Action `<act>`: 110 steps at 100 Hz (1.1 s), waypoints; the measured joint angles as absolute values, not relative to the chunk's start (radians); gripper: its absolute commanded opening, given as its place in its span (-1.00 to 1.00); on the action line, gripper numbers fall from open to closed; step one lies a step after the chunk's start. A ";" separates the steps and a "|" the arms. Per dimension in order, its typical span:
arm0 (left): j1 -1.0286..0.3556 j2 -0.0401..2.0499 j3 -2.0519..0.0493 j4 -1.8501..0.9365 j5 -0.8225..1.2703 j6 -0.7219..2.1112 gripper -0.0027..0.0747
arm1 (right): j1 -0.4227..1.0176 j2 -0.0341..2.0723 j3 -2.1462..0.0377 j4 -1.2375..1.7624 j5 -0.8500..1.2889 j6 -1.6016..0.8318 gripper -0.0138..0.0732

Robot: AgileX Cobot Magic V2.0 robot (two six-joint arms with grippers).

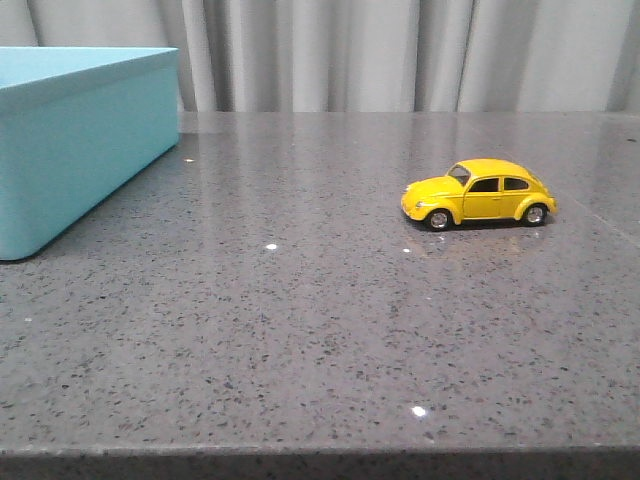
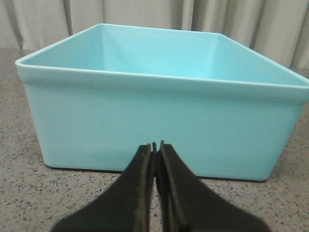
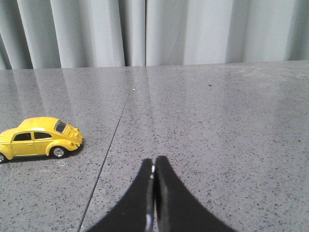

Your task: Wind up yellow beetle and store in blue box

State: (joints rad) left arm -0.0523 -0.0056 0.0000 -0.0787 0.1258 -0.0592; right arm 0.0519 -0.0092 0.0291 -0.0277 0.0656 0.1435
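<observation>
The yellow beetle (image 1: 478, 194) stands on its wheels on the grey table, right of middle, nose to the left. It also shows in the right wrist view (image 3: 38, 138), off to one side of my right gripper (image 3: 154, 161), which is shut and empty over bare table. The blue box (image 1: 70, 140) stands at the far left, open at the top. In the left wrist view the box's wall (image 2: 159, 121) fills the frame just beyond my left gripper (image 2: 155, 145), which is shut and empty. Neither gripper shows in the front view.
The grey speckled table (image 1: 300, 330) runs to a front edge near the bottom of the front view. A grey curtain (image 1: 400, 55) hangs behind the table. A seam in the tabletop (image 3: 116, 130) runs past the beetle.
</observation>
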 measured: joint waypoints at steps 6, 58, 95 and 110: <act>-0.052 -0.006 0.000 -0.079 0.126 -0.059 -0.98 | 0.052 -0.009 0.029 -0.028 0.066 0.144 -0.84; -0.052 -0.006 0.000 -0.079 0.126 -0.059 -0.98 | 0.052 -0.009 0.029 -0.028 0.066 0.144 -0.84; -0.052 -0.006 -0.006 -0.079 0.071 -0.059 -0.98 | 0.052 -0.009 0.026 -0.028 -0.091 0.144 -0.83; -0.052 -0.006 -0.056 -0.080 0.073 -0.059 -0.98 | 0.052 -0.009 -0.031 -0.028 -0.040 0.145 -0.82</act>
State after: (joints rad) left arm -0.0523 -0.0056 -0.0560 -0.0804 0.0730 -0.0592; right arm 0.0519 -0.0092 -0.0309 -0.0277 -0.0402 0.1454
